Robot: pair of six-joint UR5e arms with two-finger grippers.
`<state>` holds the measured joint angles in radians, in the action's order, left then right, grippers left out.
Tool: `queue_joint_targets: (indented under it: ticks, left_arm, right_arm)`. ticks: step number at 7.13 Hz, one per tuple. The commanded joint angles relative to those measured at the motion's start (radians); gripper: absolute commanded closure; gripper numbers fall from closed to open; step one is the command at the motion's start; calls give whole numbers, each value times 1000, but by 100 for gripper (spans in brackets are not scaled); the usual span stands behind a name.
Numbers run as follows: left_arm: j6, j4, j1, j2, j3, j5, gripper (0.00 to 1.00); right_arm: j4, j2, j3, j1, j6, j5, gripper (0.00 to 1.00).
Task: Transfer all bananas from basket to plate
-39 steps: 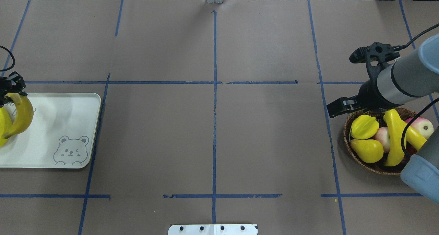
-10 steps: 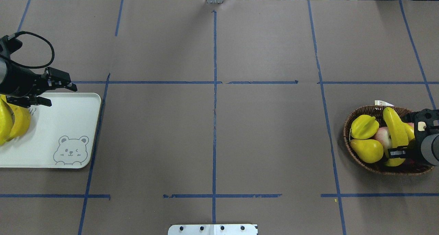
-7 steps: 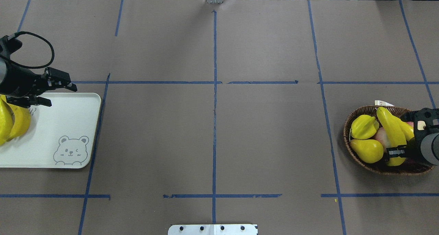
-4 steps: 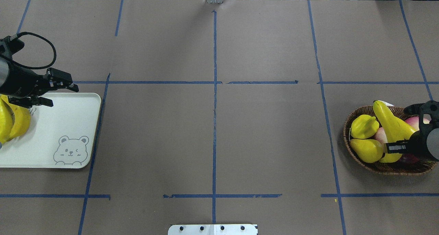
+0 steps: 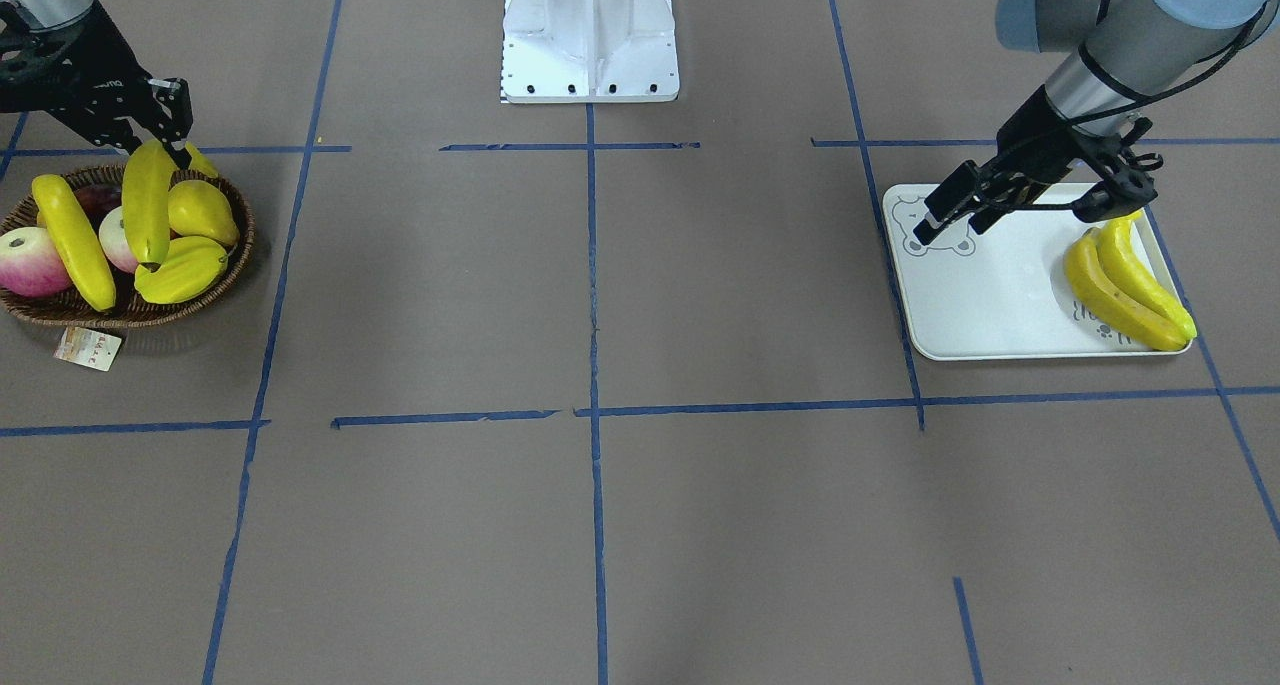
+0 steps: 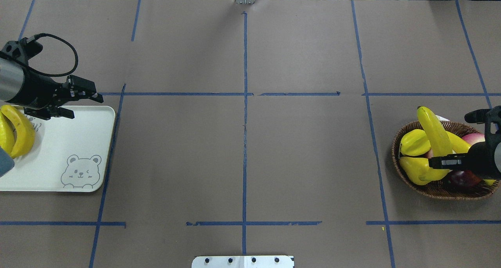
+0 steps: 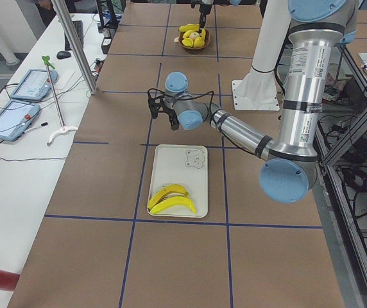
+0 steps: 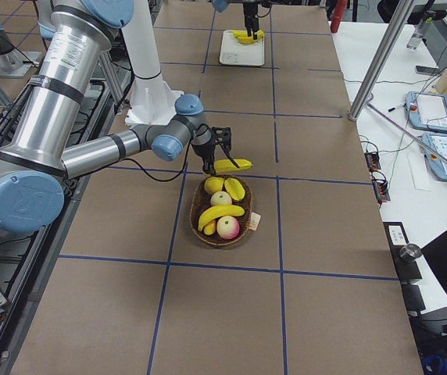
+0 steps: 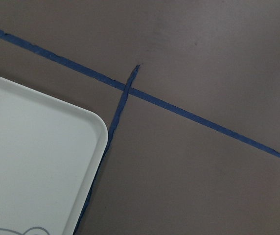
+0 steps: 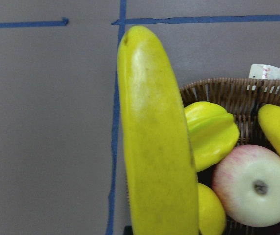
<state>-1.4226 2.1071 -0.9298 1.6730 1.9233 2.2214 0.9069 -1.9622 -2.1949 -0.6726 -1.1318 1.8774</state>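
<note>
two bananas (image 6: pixel 17 129) lie side by side at one end of the plate (image 6: pixel 70 142), its bear print (image 6: pixel 81 177) at the other. at the opposite end of the tabletop (image 6: pixel 305 162), the basket (image 6: pixel 442 193) holds one more banana (image 5: pixel 75 240) with a pear (image 6: pixel 417 172), a starfruit (image 6: pixel 413 142) and apples (image 5: pixel 30 260). the right hand (image 6: pixel 441 161) pinches a fourth banana (image 6: pixel 432 129) around its middle, raised over the basket's rim. the left hand (image 6: pixel 83 105) hovers spread and empty over the plate's edge.
</note>
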Motion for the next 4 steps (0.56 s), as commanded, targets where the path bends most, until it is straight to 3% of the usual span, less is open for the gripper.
queue_joint_targets:
  ticks: [1,3,4]
  left_arm:
    - [-2,2,29,48,0,1,0]
    - [-34,4,60,117,2,3,0]
    - [-97,4,89,189,-1,1,0]
  right_arm:
    - [-312,11,116,2,-148,38,95]
    - [-518,104,219,5,-300,55,94]
    - [-531,159,219,16,-360,55,94]
